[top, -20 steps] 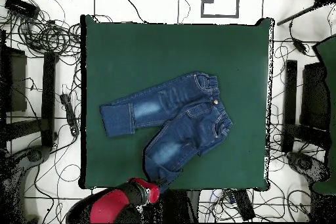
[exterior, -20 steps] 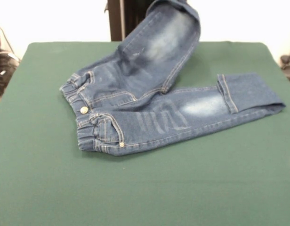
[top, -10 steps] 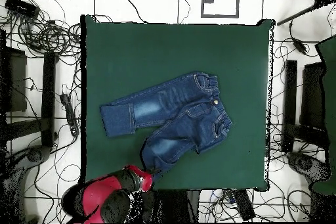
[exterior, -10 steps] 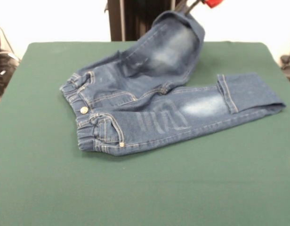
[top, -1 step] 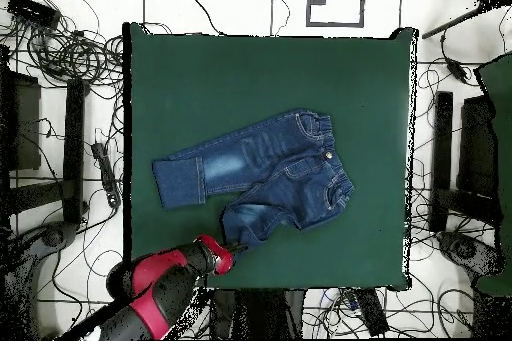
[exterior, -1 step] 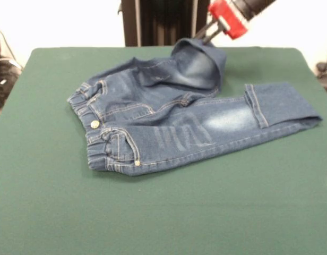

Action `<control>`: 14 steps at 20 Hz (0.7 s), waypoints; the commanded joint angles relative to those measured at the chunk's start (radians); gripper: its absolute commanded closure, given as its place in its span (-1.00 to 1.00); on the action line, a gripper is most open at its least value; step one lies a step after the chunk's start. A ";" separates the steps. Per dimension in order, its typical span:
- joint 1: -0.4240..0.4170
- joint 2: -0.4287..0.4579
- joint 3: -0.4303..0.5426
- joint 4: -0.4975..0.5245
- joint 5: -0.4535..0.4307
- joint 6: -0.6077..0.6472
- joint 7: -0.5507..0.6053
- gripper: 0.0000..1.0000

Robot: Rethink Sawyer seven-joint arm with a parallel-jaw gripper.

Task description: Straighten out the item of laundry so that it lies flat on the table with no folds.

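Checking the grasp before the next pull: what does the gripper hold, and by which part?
The gripper holds the small dark blue denim jeans by the hem end of one leg, lifted and curled above the dark green table.

the table (exterior, -1 step: 163,212) is a large rectangle with a plain dark green felt-like top, and most of its surface is bare. a small pair of dark blue denim jeans (exterior, -1 step: 169,133) with faded whitish patches lies on it, waistband toward the left in the front view, one leg stretched flat to the right with its cuff turned back. the other leg is bunched and folded over, its end raised off the table near the far edge.
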 commanded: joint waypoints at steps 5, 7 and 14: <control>-0.013 0.147 0.036 -0.302 0.154 0.162 0.388 1.00; -0.025 0.144 0.029 -0.335 0.154 0.196 0.399 1.00; -0.048 0.156 0.006 -0.443 0.179 0.280 0.477 1.00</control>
